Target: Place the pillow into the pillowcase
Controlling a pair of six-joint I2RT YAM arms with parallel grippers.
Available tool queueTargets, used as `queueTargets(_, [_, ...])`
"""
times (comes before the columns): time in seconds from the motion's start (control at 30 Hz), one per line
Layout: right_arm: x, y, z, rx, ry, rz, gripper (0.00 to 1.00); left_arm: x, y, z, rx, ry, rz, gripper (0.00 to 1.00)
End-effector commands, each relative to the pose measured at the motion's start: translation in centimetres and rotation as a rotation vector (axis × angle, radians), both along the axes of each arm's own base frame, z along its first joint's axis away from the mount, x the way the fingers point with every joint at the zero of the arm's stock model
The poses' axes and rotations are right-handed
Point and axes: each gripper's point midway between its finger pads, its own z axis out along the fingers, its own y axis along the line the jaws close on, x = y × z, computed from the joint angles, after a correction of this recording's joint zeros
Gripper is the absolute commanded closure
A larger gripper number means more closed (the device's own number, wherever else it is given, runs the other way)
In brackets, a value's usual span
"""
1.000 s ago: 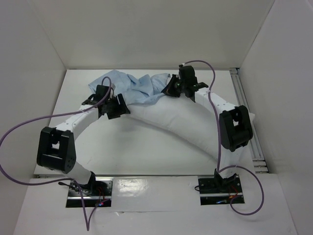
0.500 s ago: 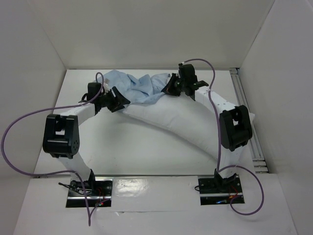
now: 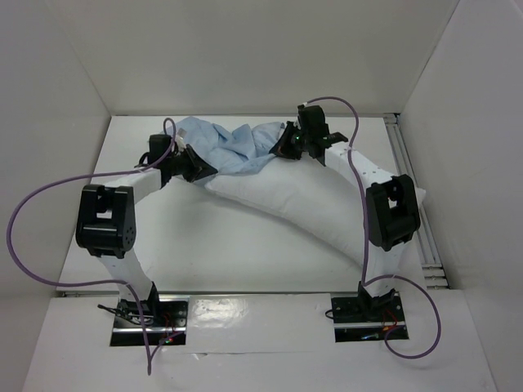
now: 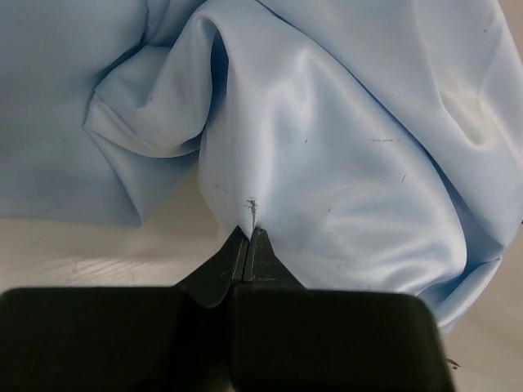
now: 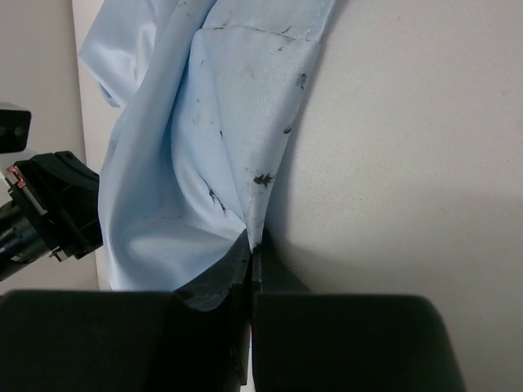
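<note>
Jaws of the left gripper (image 4: 248, 241), spread a second ago, are now pinching a fold of the pillowcase (image 3: 233, 140). The right gripper (image 5: 252, 245) is clamping its hem, so both arms are probably preparing to stretch the mouth. The case is lying bunched by the table's (image 3: 229, 261) far edge, against the pillow's (image 3: 310, 208) far end. The white pillow is lying outside it.

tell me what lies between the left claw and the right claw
The bunched blue pillowcase lies between the left claw and right claw, each pinching its fabric; the top view shows it.
</note>
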Motion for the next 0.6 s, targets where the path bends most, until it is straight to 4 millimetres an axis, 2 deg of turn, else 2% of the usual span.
queueTargets(0.0, [0.9,-1.4,0.0,-0.048,0.001,-0.034,1.0,0.4,0.7,3.1,0.071,-0.086,0.008,1.0])
queueTargets(0.03, [0.9,-1.4,0.0,-0.048,0.0,-0.034,1.0,0.1,1.2,3.6,0.103,-0.09,0.026,1.0])
queueTargets(0.17, [2.5,-2.2,1.0,-0.039,-0.04,-0.063,1.0,-3.0,2.3,3.0,0.176,-0.012,0.036,1.0])
queueTargets(0.2, [2.9,-2.6,0.8,-0.04,-0.037,-0.072,1.0,-4.1,2.3,3.8,0.182,-0.014,0.031,1.0])
queueTargets(0.23, [3.3,-2.5,1.7,-0.033,-0.056,-0.073,1.0,-5.2,2.4,3.2,0.183,0.009,0.029,1.0])
queueTargets(0.27, [3.5,-2.2,1.5,-0.027,-0.053,-0.063,1.0,-6.6,2.4,3.6,0.184,0.013,0.029,1.0])
queueTargets(0.3, [3.8,-2.1,1.2,-0.028,-0.049,-0.063,1.0,-6.8,2.4,4.6,0.182,-0.015,0.031,1.0])
queueTargets(0.33, [4.3,-1.9,1.3,-0.026,-0.054,-0.063,1.0,-8.0,2.5,4.1,0.183,0.012,0.029,1.0])
queueTargets(0.37, [4.5,-1.9,1.0,-0.025,-0.056,-0.063,1.0,-8.5,2.5,4.4,0.183,0.009,0.029,1.0])
queueTargets(0.4, [4.7,-1.8,1.5,-0.021,-0.067,-0.063,1.0,-8.8,2.6,5.0,0.189,-0.001,0.037,1.0])
queueTargets(0.43, [4.7,-1.6,0.8,-0.02,-0.051,-0.054,1.0,-9.7,2.7,5.7,0.188,-0.014,0.038,1.0])
queueTargets(0.53, [5.3,-1.4,0.6,-0.009,-0.057,-0.061,1.0,-11.3,2.6,6.3,0.183,0.001,0.03,1.0])
queueTargets(0.57, [5.4,-1.5,0.6,-0.008,-0.054,-0.073,1.0,-12.2,2.0,6.6,0.173,0.0,0.007,1.0])
